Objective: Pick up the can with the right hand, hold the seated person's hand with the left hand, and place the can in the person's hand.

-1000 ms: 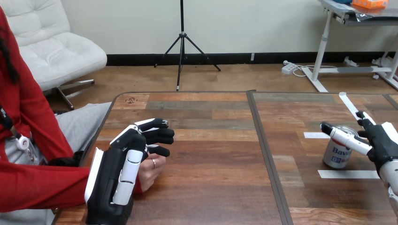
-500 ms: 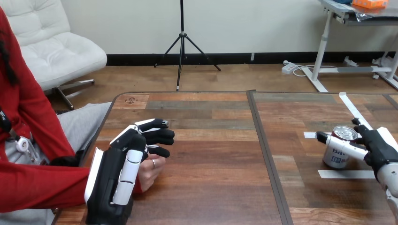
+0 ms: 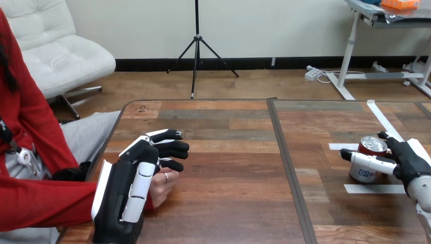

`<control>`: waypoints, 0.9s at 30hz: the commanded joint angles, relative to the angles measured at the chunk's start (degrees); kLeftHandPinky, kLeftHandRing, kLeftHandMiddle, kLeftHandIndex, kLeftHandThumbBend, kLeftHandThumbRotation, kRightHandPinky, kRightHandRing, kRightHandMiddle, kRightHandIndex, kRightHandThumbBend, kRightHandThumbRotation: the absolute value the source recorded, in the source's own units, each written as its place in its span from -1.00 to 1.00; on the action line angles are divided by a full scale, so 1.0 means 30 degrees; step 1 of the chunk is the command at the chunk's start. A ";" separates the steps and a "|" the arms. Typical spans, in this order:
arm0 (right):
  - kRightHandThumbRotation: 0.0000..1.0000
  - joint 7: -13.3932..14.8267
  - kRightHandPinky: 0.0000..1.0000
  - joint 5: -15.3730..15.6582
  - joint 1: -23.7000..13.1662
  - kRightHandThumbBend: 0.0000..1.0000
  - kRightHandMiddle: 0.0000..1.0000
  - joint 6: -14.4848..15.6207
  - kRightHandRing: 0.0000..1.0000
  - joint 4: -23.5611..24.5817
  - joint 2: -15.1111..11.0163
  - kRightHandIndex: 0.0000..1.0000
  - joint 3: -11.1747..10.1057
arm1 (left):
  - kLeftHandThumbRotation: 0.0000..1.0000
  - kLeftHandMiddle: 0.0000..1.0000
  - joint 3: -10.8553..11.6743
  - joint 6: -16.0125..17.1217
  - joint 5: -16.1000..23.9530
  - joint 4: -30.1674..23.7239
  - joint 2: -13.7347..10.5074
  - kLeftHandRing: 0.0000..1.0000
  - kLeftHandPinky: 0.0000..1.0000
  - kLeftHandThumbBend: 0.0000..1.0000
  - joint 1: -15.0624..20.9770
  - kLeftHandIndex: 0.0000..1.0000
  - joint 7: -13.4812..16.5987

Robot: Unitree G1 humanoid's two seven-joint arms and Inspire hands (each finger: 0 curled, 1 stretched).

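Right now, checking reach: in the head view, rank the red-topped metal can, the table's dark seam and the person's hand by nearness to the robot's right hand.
1. Red-topped metal can, against the right hand.
2. Dark seam, mid-table.
3. Person's hand, far left.

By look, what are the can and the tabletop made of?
The can: metal, probably aluminium, going by its shiny silver lid; the printed white wall looks glossy. The table: smooth wood-grain planks in mixed browns; solid wood or laminate, can't tell.
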State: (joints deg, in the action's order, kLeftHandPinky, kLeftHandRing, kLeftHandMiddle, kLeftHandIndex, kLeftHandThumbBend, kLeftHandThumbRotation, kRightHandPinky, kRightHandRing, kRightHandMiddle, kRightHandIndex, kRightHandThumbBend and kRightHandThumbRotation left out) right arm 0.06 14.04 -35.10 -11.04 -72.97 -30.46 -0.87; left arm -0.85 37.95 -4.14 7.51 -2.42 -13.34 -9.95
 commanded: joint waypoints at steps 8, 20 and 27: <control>-0.75 0.1799 0.39 0.0857 -0.1512 1.00 0.61 -0.0082 0.57 -0.0244 0.0633 0.64 0.0813 | 0.91 0.22 0.0250 0.0561 0.0012 -0.0287 -0.0149 0.20 0.02 0.15 0.1141 0.28 0.0072; -0.99 0.2837 0.08 0.0749 -0.1424 0.83 0.30 -0.0343 0.23 -0.0508 0.0909 0.36 0.0795 | 0.93 0.22 0.0217 0.0644 -0.0007 -0.0316 -0.0147 0.19 0.01 0.14 0.1122 0.29 0.0028; -1.00 0.3333 -0.06 0.0838 -0.1416 0.66 0.12 -0.0373 0.05 -0.0604 0.1006 0.15 0.0901 | 0.94 0.21 0.0257 0.0686 0.0123 -0.0348 -0.0169 0.19 0.01 0.18 0.1111 0.29 0.0109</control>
State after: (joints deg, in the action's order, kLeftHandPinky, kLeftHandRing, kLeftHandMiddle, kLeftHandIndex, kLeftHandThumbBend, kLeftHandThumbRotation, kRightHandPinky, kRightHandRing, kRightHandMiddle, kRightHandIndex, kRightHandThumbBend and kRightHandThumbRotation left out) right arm 8.53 16.17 -35.15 -11.39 -74.30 -28.57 1.48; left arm -0.80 38.60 -4.01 7.51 -2.49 -13.32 -9.94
